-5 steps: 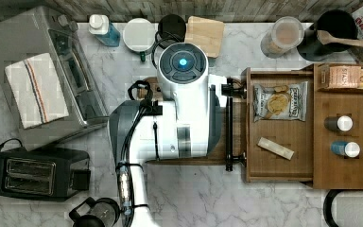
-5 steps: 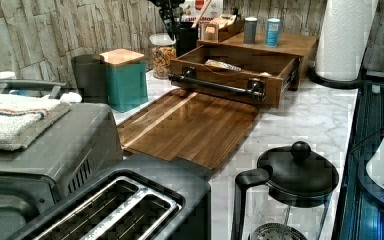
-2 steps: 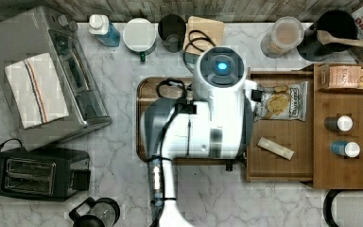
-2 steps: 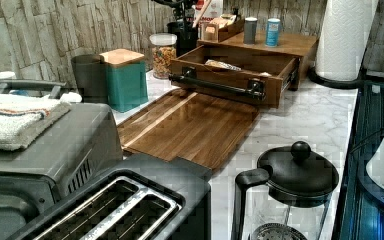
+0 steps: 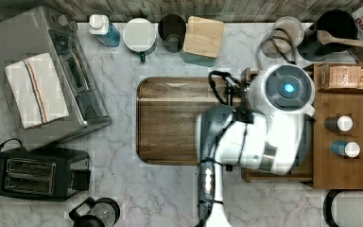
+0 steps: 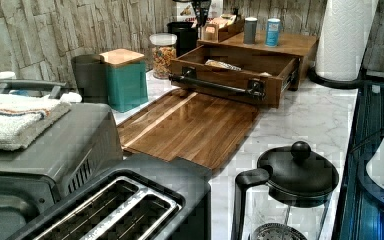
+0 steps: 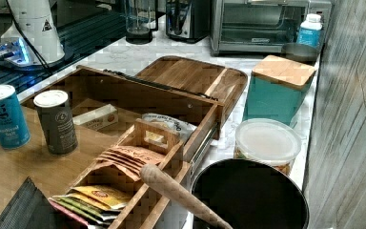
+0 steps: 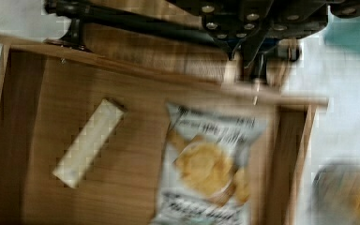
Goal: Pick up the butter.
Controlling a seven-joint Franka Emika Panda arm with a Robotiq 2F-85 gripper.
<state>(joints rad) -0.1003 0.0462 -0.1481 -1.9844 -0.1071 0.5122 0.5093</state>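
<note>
The butter (image 8: 89, 143) is a pale cream stick lying flat on the floor of the open wooden drawer (image 8: 28, 84). In the right view the butter (image 7: 95, 117) sits near the drawer's (image 7: 124, 93) left part. Beside it lies the grey-white snack bag (image 8: 211, 164), which the right view shows as a crumpled snack bag (image 7: 169, 125). My gripper (image 8: 244, 56) hangs above the drawer's front wall, off to one side of the butter and apart from it. Seen from the top view, my white arm (image 5: 288, 87) covers the drawer.
A wooden cutting board (image 5: 170, 118) lies in front of the drawer. Two shakers (image 7: 55, 121) and a carton rack (image 7: 138, 162) stand on the wooden top beside it. A teal canister (image 7: 276, 93), a lidded jar (image 7: 267, 140) and a black pot (image 7: 248, 195) with a wooden spoon crowd the wall side.
My arm has swung from over the cutting board toward the top view's right and now hangs over the open drawer. The butter and the snack bag have not moved.
</note>
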